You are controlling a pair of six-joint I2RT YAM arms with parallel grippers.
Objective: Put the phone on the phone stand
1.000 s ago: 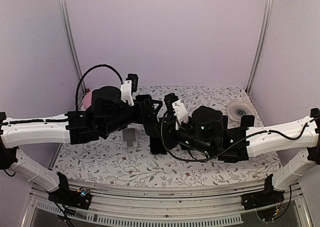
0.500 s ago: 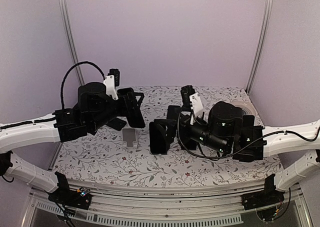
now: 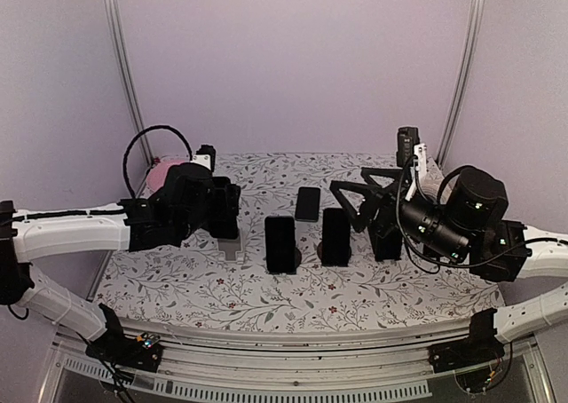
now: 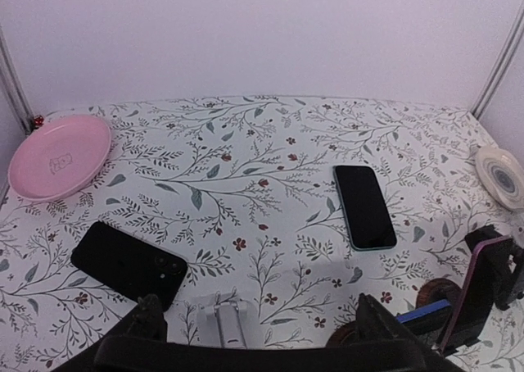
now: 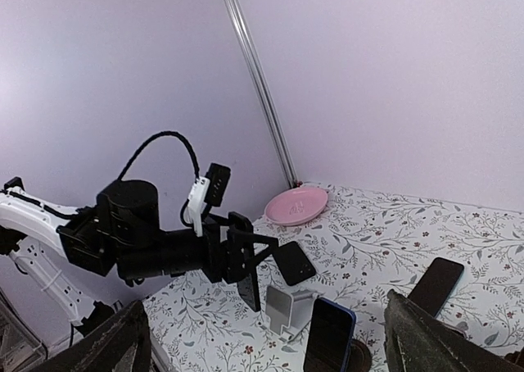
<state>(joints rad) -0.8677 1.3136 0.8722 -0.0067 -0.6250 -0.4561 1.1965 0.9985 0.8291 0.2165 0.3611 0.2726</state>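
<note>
The right gripper (image 3: 359, 209) was wide open and held nothing. In its own camera its fingers (image 5: 110, 347) were just big dark blurs, cut off at the bottom corners. The left gripper (image 4: 260, 308) held a dark phone. Only the tips of its black fingers (image 4: 149, 316) showed. From above it was mostly hidden under its own black wrist.

The white stand (image 3: 232, 243) sat just by the left gripper. It looked like smooth bent plastic, and in the left wrist view its bottom part was cut off. Just to its right stood the first standing phone (image 3: 281, 241). Further right, near the right gripper, stood the second standing phone (image 3: 335, 234). Both were flat, dark and shiny, with round corners. Each stood up on a round dark base (image 4: 438, 291) that was mostly hidden.

Behind the white stand and to its right, a flat phone (image 4: 364, 206) with a green edge lay on the table. Behind and to its left lay a black phone (image 4: 128, 263). Far back on the left was a smooth round pink plate (image 4: 57, 155). Far to the right was a white ring (image 4: 501, 169), cut by the picture's edge. I could not tell what it was. The tablecloth (image 4: 246, 151) had little leaves and flowers printed on it.
</note>
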